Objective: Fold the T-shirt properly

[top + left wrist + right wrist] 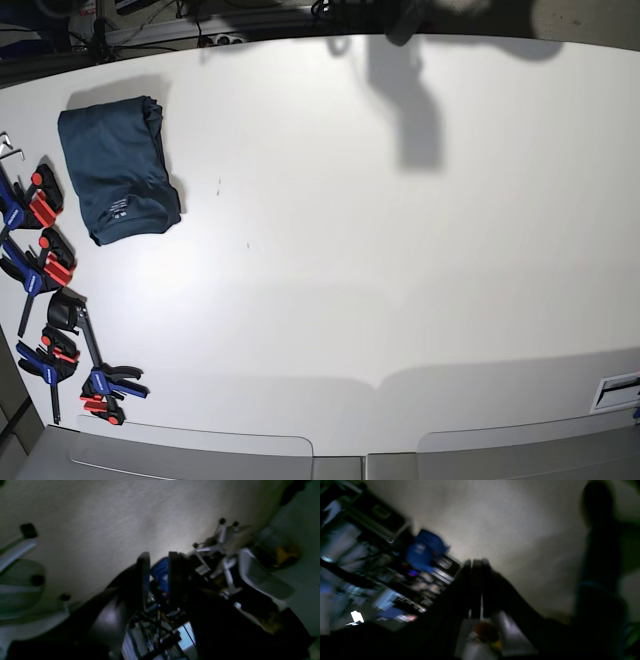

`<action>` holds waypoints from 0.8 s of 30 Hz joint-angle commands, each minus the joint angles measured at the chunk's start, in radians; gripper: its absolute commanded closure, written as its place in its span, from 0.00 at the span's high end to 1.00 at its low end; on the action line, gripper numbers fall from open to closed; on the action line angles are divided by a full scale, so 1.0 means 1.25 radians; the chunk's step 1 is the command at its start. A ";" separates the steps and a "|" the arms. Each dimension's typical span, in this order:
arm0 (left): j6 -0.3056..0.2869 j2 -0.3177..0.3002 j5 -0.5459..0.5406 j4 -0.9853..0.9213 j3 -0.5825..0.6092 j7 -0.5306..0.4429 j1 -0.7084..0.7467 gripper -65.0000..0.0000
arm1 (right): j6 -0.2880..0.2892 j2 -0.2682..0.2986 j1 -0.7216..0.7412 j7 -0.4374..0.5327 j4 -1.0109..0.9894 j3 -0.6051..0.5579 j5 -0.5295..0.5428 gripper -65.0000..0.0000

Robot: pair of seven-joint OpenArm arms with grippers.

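We are seeing the dark navy-blue short-sleeved cotton T-shirt (117, 183) lying folded into a compact packet at the far left of the white table (400, 280) in the base view, its small pale neck label facing up, with nothing touching it. Just beside it along the table's left edge, a row of blue and red clamps (45, 270) is sitting. Neither arm is showing in that overhead view; only soft shadows are falling on the table's far side.

In the left wrist view, our left gripper (159, 580) is pointing outward toward the pale floor, its dark fingers (143, 577) standing apart with a clear gap and nothing between them. In the right wrist view, which is blurred, our right gripper (477, 580) is also aiming away from the table, its fingers pressed together on nothing. Both grippers are well apart from the T-shirt
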 commanded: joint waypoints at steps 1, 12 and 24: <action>-0.008 -0.006 0.016 -0.020 0.006 -0.016 0.003 0.17 | -0.015 0.013 0.007 0.014 -0.012 -0.022 -0.017 0.00; -0.008 0.000 0.229 -0.158 0.019 -0.362 -0.137 0.17 | -0.334 -0.047 0.117 0.265 -0.126 -0.200 -0.150 0.00; 0.303 0.116 0.226 -0.262 0.019 -0.404 -0.271 0.17 | -0.437 -0.184 0.196 0.317 -0.221 -0.201 -0.137 0.00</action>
